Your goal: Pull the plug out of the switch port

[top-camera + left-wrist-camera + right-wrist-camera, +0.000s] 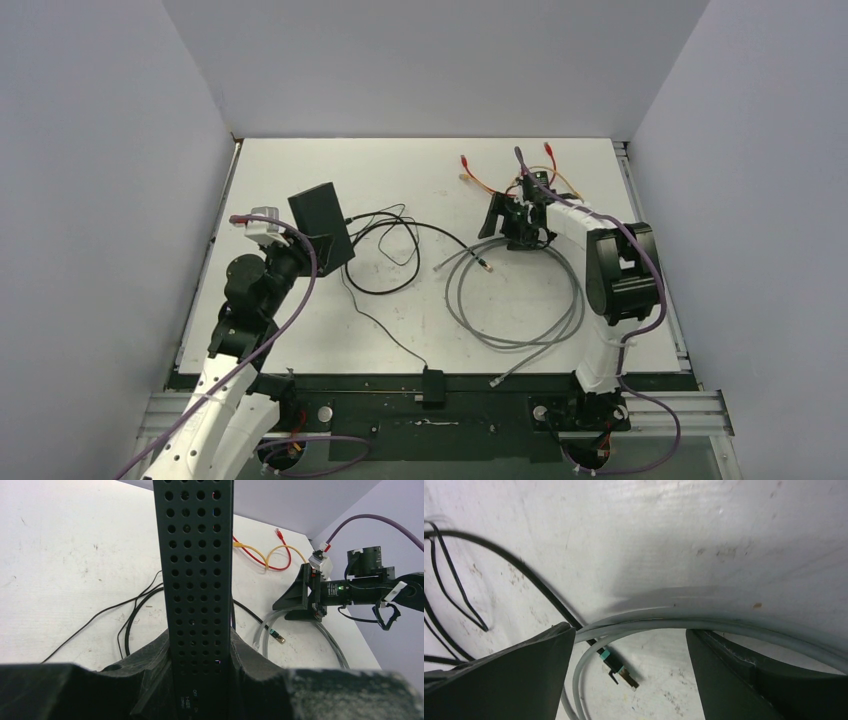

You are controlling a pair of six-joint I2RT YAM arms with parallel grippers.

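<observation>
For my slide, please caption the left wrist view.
Left gripper holds the perforated black switch; right gripper behind it.

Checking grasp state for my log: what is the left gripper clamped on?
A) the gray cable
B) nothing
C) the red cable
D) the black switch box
D: the left wrist view shows the left gripper closed on both sides of the perforated black switch.

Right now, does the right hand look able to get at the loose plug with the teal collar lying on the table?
Probably yes. The right hand is open above the plug, which lies bare on the table near the grey cable; that cable and the plug's own black one cross between its fingers.
</observation>
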